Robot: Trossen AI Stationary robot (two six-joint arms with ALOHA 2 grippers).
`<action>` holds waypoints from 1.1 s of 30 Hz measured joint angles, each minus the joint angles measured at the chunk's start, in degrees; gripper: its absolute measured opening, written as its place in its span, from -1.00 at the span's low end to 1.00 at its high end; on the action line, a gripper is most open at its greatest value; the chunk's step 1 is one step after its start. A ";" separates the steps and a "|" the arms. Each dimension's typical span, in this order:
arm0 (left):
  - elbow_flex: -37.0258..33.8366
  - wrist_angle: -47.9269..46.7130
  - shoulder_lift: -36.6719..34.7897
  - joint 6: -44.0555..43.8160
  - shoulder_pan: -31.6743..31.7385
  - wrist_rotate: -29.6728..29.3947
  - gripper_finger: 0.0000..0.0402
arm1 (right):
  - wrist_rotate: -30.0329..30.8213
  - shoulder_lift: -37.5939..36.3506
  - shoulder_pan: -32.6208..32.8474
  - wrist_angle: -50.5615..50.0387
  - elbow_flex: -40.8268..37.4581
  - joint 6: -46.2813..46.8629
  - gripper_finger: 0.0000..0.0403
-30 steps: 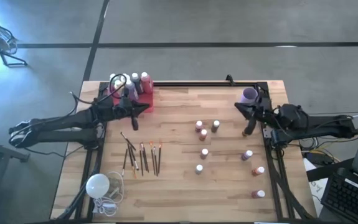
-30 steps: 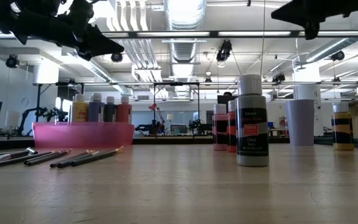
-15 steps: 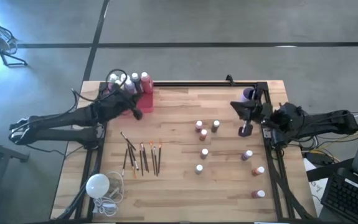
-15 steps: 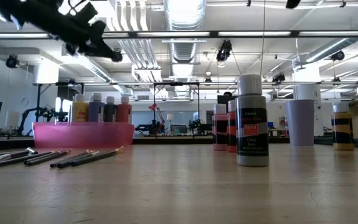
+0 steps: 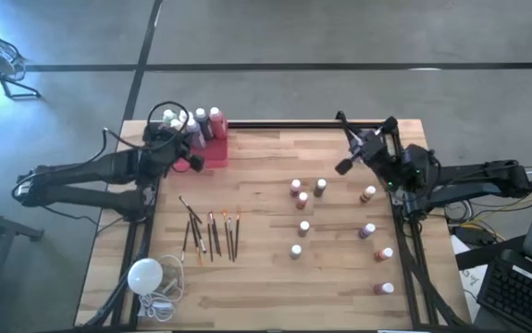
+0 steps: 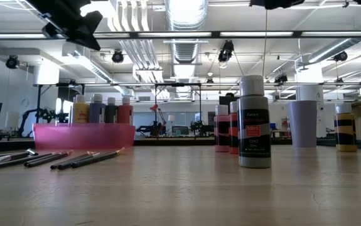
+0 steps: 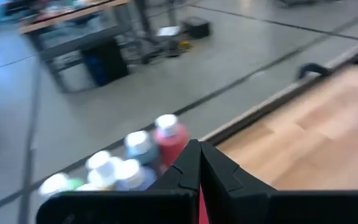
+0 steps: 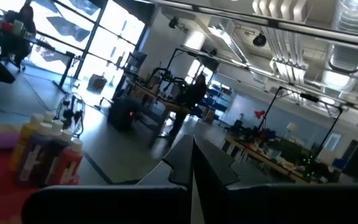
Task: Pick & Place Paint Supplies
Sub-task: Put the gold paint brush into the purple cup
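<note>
- Both pincers are pressed together and carry nothing: the left gripper [image 5: 194, 163] hangs at the upper left of the high view over the pink tray [image 5: 217, 153], and the right gripper [image 5: 343, 166] is raised at the upper right, clear of the bottles (in each wrist view the two dark fingers [image 7: 198, 167] meet in a point).
- Wooden table [image 5: 266, 277]: a black rail runs along its far edge and dark frame bars down both sides; the broad middle and the lower centre of the boards lie bare.
- Pink tray holds a cluster of white-capped bottles [image 5: 203, 123] at the table's upper-left corner.
- Purple cup [image 6: 304, 123] stands right of centre in the low view.
- Small paint bottles [image 5: 303, 227] are scattered, well apart, across the right half.
- Paintbrushes [image 5: 212, 234] lie side by side at lower left.
- Nearest bottle [image 6: 254, 122] carries a black label with a small red patch; its writing is too small to read.
</note>
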 joint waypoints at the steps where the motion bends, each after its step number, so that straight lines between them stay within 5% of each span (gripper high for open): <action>1: -0.03 0.01 0.08 -1.24 -0.20 -1.93 -0.98 | -1.47 0.83 -0.61 1.02 0.00 -0.51 -0.96; 13: -0.42 -0.43 0.31 -10.68 -0.42 1.42 -0.96 | -10.24 7.33 -4.09 5.56 3.43 0.50 -0.96; 33: -0.64 0.16 4.97 -15.42 -0.40 4.01 -0.92 | -7.33 20.05 -4.01 5.15 4.77 -5.52 -0.96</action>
